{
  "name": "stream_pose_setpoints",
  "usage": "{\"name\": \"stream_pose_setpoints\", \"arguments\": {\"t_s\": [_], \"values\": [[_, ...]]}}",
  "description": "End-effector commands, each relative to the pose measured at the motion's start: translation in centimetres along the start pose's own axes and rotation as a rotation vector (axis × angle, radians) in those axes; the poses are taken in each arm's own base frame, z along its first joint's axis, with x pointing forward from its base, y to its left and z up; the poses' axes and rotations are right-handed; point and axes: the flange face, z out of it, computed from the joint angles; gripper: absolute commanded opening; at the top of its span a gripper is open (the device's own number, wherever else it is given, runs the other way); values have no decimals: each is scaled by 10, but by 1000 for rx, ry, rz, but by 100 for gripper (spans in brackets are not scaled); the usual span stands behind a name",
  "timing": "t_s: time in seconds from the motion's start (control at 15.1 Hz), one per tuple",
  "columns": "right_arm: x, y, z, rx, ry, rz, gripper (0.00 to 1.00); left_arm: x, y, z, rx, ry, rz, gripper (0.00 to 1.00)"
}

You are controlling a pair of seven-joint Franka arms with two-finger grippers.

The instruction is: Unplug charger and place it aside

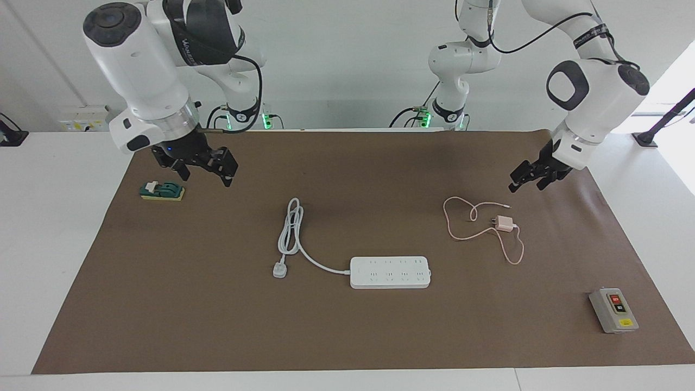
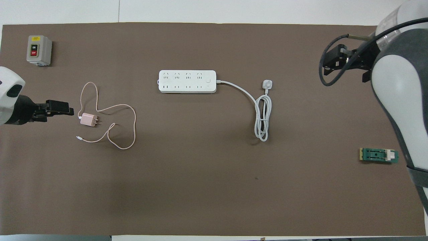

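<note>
Now the charger [image 1: 505, 223] lies free on the brown mat [image 1: 347, 336], toward the left arm's end of the table, with its two metal prongs pointing toward the middle of the table and its thin pink cable [image 1: 461, 220] curling in loose loops around it. It is not plugged into anything; the white power strip [image 1: 390, 272] sits well apart from it, in the middle of the mat and farther from the robots, with its own thick white cord [image 1: 290, 233] coiled beside it. The left gripper [image 1: 531, 176] hangs in the air above the mat, near the charger but not touching it, and its fingers stand apart with nothing between them. The right gripper [image 1: 209, 163] is raised over the right arm's end of the mat, well away from a small green block [image 1: 162, 190]; whether its fingers are apart or together I cannot tell. A grey switch box [image 1: 613, 310] with red and black buttons stands near the mat's corner at the left arm's end, farther from the robots than the charger.
</note>
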Motion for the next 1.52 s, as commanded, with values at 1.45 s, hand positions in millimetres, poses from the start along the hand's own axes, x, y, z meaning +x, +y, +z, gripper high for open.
{"name": "stream_pose_setpoints", "arguments": {"t_s": [1.45], "values": [[-43,51,-1,-7,-16,-243,100,-5,34,-127,132,-37,-66,100]]}}
